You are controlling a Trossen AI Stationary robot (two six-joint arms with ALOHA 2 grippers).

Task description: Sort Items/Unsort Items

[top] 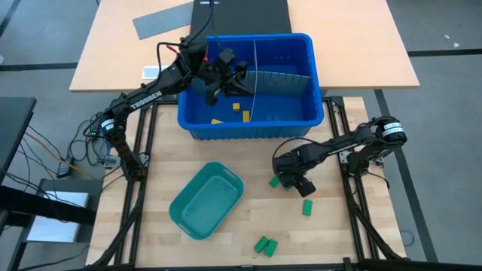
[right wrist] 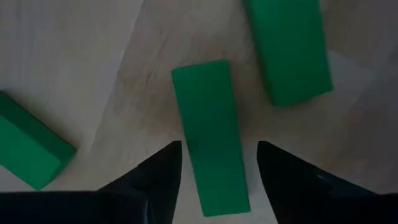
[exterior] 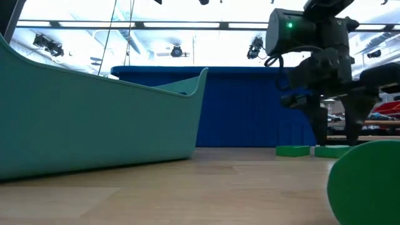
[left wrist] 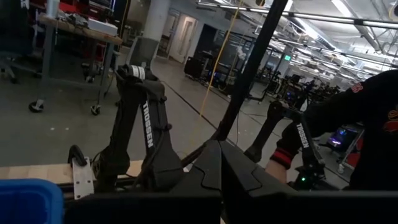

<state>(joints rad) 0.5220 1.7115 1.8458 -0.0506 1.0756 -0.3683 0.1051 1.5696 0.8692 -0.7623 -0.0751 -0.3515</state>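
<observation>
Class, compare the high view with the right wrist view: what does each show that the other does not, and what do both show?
Only the high view shows the blue bin with its grey dividers and a few small blocks inside, the teal tray, the left gripper over the bin, and more green blocks at the table's near edge. Only the right wrist view shows the right gripper standing open astride one green block lying flat on the wood. Both show green blocks around the right gripper.

Right gripper [right wrist: 217, 163] low, pointing down, fingers parted — left gripper [top: 213, 92] closed, raised at rear.
</observation>
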